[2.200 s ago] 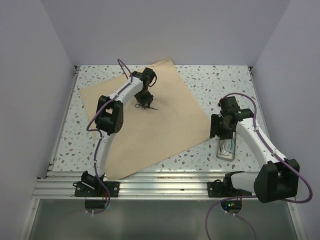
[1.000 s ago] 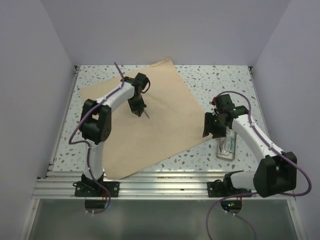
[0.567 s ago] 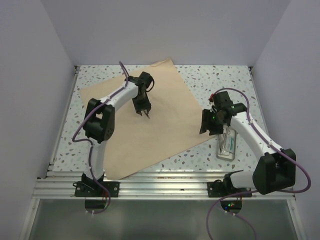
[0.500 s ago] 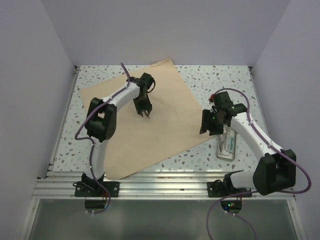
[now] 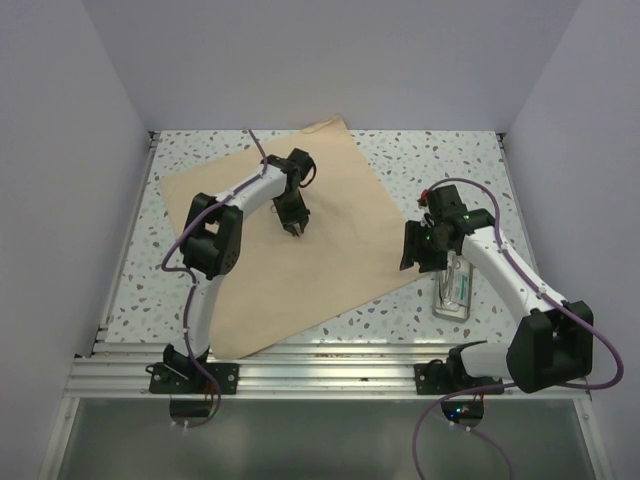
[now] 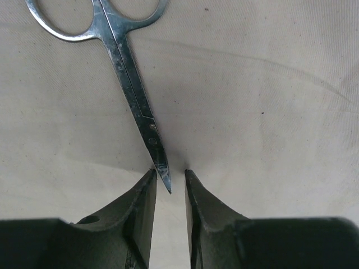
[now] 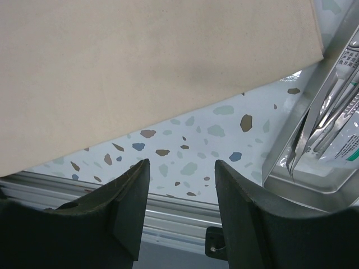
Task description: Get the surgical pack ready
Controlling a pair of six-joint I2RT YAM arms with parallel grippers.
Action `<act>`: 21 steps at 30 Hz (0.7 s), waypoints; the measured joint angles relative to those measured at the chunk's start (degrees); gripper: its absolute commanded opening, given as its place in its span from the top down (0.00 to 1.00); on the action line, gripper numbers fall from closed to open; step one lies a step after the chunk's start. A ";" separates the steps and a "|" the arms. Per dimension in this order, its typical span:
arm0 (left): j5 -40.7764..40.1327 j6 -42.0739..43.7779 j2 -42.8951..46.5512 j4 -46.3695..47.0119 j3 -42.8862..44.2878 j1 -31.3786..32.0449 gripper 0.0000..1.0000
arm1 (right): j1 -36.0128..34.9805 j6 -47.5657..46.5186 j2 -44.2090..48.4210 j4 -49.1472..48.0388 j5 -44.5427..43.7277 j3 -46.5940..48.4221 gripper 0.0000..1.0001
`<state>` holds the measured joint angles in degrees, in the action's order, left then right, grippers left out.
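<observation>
The surgical pack [image 5: 300, 280] is a wide tan sheet spread flat across the table. Steel scissors [image 6: 126, 73] lie on the sheet [image 6: 252, 112], handles pointing away from me. My left gripper [image 6: 169, 171] stands just above the sheet near its middle [image 5: 296, 228]. Its jaws are narrowly open, and the scissors' tip lies loose in the gap. My right gripper [image 7: 182, 162] hovers open and empty over the speckled table, beside the sheet's right corner [image 5: 415, 258].
A small metal tray [image 5: 455, 295] sits right of the sheet under my right arm. Its rim [image 7: 291, 174] shows in the right wrist view, with forceps [image 7: 314, 129] and packets inside. The table's metal front rail [image 5: 320, 375] runs along the near edge.
My left gripper has closed a little and has shifted slightly toward me. My right gripper has edged left, away from the tray.
</observation>
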<state>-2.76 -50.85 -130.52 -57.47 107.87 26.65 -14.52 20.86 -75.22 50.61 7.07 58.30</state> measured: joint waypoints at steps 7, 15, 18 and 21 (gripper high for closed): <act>0.42 -0.63 -0.09 -0.02 -0.76 0.00 0.71 | 0.00 -0.11 -0.02 -0.09 0.00 -0.09 0.46; 0.39 -0.52 -0.09 -0.09 -0.87 0.02 0.81 | 0.00 -0.09 -0.15 -0.70 0.02 -0.09 0.46; 0.35 0.02 -0.09 -0.52 -0.87 0.00 0.96 | 0.00 -0.09 -0.22 -0.92 0.02 -0.09 0.46; 0.44 0.94 -0.09 -0.57 -0.87 0.00 1.00 | 0.00 -0.09 -0.55 -0.92 0.09 -0.04 0.46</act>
<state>-2.33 -49.91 -130.61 -58.04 107.00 26.65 -14.52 20.78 -75.77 49.69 7.16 58.26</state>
